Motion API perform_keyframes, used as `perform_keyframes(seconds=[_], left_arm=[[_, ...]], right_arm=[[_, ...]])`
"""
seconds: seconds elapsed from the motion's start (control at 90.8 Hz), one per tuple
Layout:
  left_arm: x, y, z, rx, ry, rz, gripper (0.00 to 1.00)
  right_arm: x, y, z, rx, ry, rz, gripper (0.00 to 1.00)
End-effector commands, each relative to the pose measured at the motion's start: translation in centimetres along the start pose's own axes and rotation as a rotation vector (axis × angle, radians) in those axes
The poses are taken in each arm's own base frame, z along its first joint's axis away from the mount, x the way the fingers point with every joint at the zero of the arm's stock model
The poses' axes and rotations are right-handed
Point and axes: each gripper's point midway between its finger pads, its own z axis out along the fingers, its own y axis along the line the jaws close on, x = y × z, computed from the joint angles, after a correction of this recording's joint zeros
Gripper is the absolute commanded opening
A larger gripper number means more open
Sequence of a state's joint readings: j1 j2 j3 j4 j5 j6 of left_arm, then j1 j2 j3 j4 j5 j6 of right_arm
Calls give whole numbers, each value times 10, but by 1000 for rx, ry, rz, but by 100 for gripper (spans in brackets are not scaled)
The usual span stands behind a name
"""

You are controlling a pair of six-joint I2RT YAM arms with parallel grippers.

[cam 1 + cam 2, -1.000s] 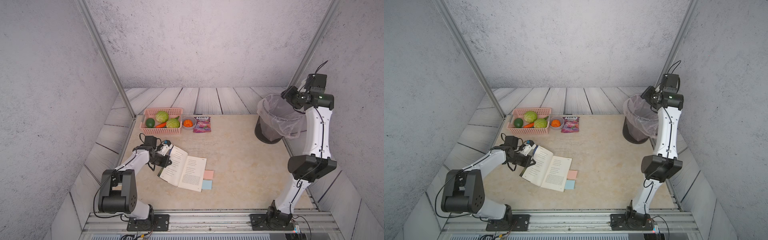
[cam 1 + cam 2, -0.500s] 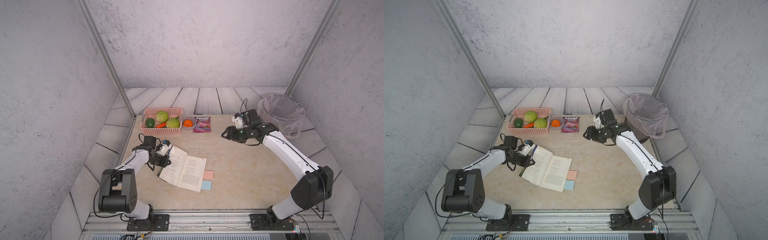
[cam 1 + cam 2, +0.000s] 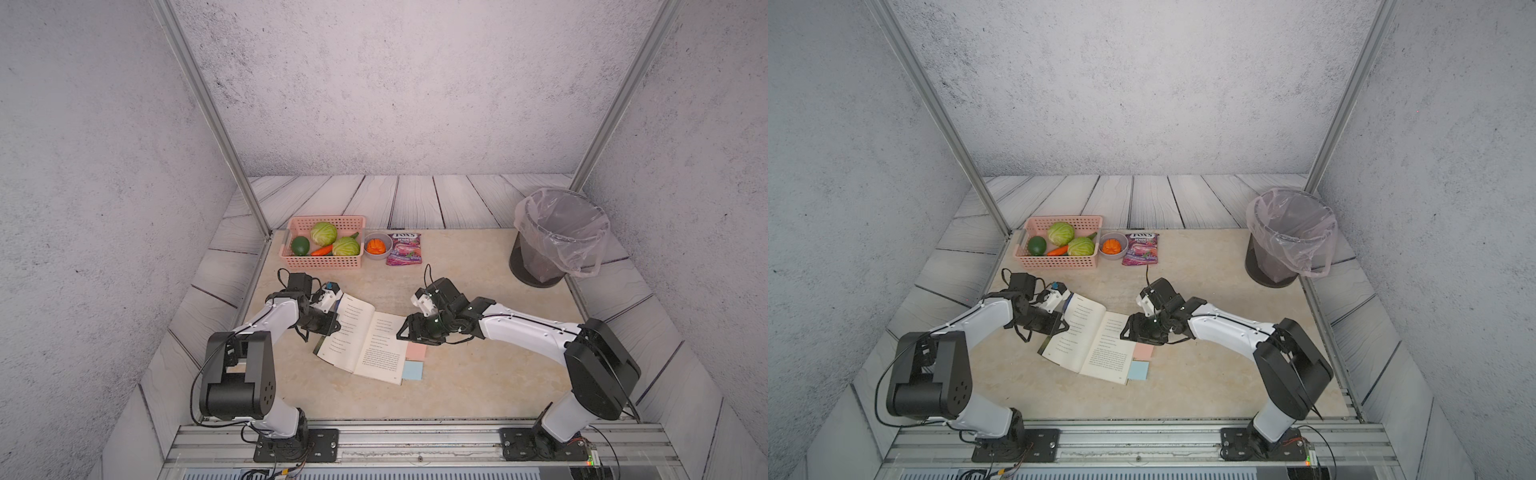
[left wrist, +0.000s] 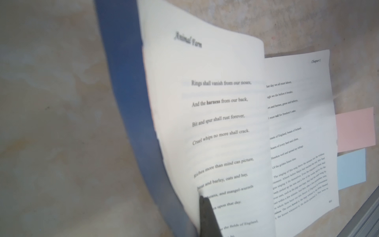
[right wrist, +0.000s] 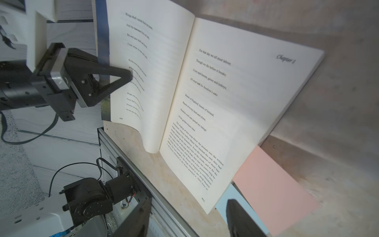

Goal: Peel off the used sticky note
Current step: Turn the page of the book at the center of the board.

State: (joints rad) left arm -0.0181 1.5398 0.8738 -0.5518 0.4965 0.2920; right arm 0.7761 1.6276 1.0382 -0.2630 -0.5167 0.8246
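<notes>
An open book (image 3: 365, 340) (image 3: 1096, 336) lies on the table, its left half lifted. My left gripper (image 3: 333, 323) (image 3: 1059, 326) is shut on the left pages and blue cover; one finger (image 4: 208, 217) lies on the page. A pink sticky note (image 3: 416, 351) (image 3: 1144, 351) (image 4: 355, 129) (image 5: 272, 188) and a blue sticky note (image 3: 412, 370) (image 3: 1138, 370) (image 4: 350, 170) (image 5: 227, 197) stick out from under the right page. No writing shows on either. My right gripper (image 3: 405, 331) (image 3: 1129, 331) (image 5: 190, 217) hangs open just above the right page's edge, beside the pink note, holding nothing.
A bin (image 3: 557, 237) lined with a clear bag stands at the back right. At the back left are a pink basket (image 3: 322, 262) of vegetables, a small bowl (image 3: 378, 246) and a candy bag (image 3: 404, 249). A metal rail (image 3: 415, 440) runs along the front edge.
My right arm swung from above the bin down and leftwards to the book's right page. The left gripper and the book have not moved.
</notes>
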Motion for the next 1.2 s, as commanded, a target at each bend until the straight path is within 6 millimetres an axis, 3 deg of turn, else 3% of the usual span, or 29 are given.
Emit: perform_keyframes(seconds=[0.0,0.848,1.189], left_arm=[[15,8,4,-29,56,-12,0],[14,9,3,-27,49,-18,0],[14,9,3,-26,48,-20,0]], right_arm=[[-5,9,8,-41,-9,9,64],[12,-36,48,81,33,88,64],[13,-37,52,80,38,89,63]])
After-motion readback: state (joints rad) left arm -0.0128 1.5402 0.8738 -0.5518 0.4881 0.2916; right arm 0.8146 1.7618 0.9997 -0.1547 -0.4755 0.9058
